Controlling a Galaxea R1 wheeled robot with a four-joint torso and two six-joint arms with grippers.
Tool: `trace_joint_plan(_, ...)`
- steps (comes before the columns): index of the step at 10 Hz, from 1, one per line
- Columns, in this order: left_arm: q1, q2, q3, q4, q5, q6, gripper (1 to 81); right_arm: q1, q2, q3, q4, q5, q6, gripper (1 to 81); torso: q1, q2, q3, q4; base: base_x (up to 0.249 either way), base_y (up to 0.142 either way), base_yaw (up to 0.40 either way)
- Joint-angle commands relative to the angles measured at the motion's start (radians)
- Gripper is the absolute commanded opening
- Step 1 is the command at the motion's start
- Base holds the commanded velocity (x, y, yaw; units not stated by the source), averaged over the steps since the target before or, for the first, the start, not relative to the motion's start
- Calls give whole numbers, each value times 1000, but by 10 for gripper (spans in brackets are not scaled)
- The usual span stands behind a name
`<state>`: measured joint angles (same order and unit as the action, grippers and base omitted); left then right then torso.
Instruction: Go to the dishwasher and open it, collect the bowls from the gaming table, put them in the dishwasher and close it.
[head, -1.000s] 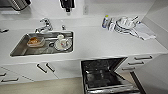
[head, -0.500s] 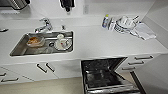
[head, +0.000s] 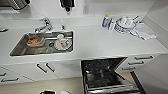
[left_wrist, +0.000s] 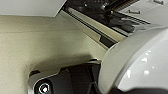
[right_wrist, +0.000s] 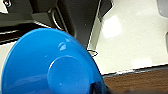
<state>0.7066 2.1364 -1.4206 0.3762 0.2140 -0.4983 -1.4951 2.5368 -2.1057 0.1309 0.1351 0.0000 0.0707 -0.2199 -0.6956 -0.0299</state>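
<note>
A: Status?

B: Parked facing the white tabletop (head: 100, 42). The dishwasher (head: 105, 75) is under its front edge, toward the right end, door dropped open, dark interior and rack visible. In my left wrist view the open dishwasher (left_wrist: 110, 15) sits past a stretch of pale floor (left_wrist: 37, 40).

A: Bowls?

B: A white bowl (left_wrist: 140, 60) shows big and close in the left wrist view. A blue bowl (right_wrist: 50, 65) shows big in the right wrist view, inside toward the camera, round bottom visible. Can't confirm contact on either.

A: Gripper state?

B: Can't tell for either gripper, left or right.

A: What else is on the tabletop?

B: Steel sink (head: 20, 48) set in the left half, faucet (head: 45, 25) behind it by the back edge. Inside the sink: a dish with orange residue (head: 35, 41) on the left, a white plate with a cup (head: 62, 42) on the right. At the back right corner: a small bottle (head: 105, 20), a stack of white dishes (head: 125, 23) just beside it, and a folded cloth (head: 145, 31) near the right edge.

A: Below the tabletop?

B: White cabinet doors with dark bar handles (head: 46, 68) left of the dishwasher, white drawers (head: 140, 62) right of it. In the right wrist view there is pale floor, with a brown wood-grain strip (right_wrist: 140, 81) beside it.
</note>
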Motion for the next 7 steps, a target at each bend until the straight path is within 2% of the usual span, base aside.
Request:
trace_joint_plan(1, -187, 7, 42, -40, 96, 0, 10, -9, -28, 1, -2, -86, 0, 10, 0, 0, 0, 0, 0, 0, 0)
trace_joint_plan(4, -294, 111, 22, -56, 174, -13, 10, -5, -28, -3, -2, -86, 0, 10, 0, 0, 0, 0, 0, 0, 0)
trace_joint_plan(7, -339, 243, -31, -56, 183, -32, 10, -3, -25, -3, -2, -86, 0, 10, 0, 1, -1, 0, 0, 0, 0)
